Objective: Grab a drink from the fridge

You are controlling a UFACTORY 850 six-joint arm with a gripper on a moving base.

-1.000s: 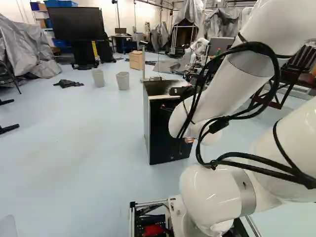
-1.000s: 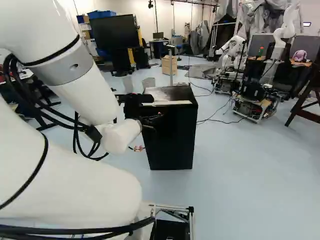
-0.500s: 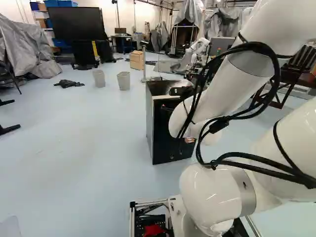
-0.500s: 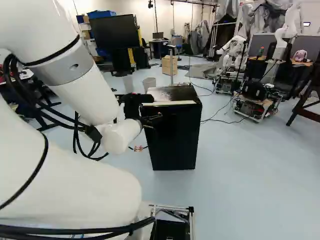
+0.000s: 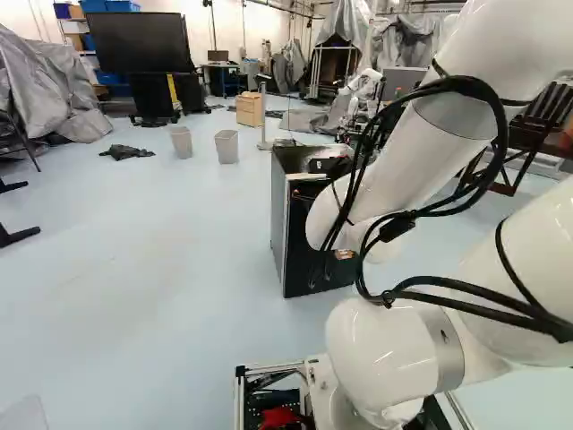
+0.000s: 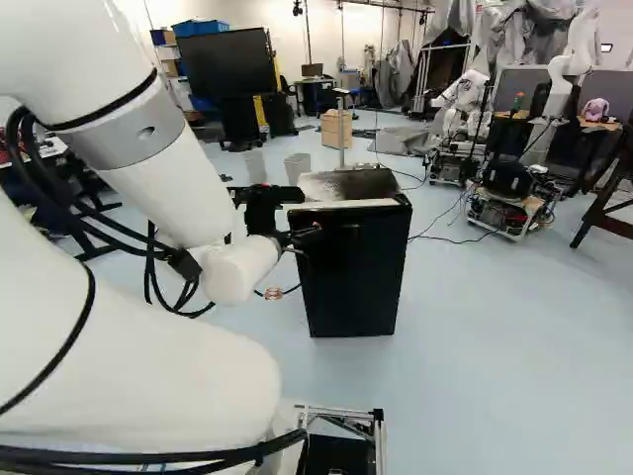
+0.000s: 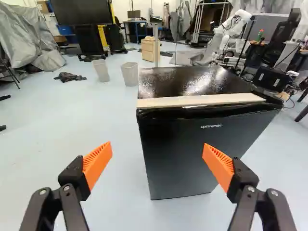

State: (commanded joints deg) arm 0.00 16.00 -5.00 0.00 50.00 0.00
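Observation:
My gripper (image 6: 301, 237) is in front of the small black fridge (image 6: 354, 277) in the right base view, near the height of its top. The wrist view shows the gripper (image 7: 157, 147) open, with nothing between its orange pads. The fridge (image 7: 185, 154) stands ahead of it, reaching from between the fingers toward the right-hand finger and past it. Its door is closed, hiding the inside, and a pale strip (image 7: 202, 100) runs along the top's front edge. From the left base view, the arm covers part of the fridge (image 5: 300, 242).
Two grey bins (image 5: 226, 146) and a wooden cabinet (image 5: 249, 109) stand beyond the fridge, with a thin post (image 6: 341, 129) nearby. Dark cloth (image 5: 126, 152) lies on the floor. Another robot (image 6: 504, 193) stands behind the fridge to the right, and cables trail across the floor.
The base has moved: the fridge has shifted rightward in both base views, more than the far background. The arm keeps its pose against its lowest joint.

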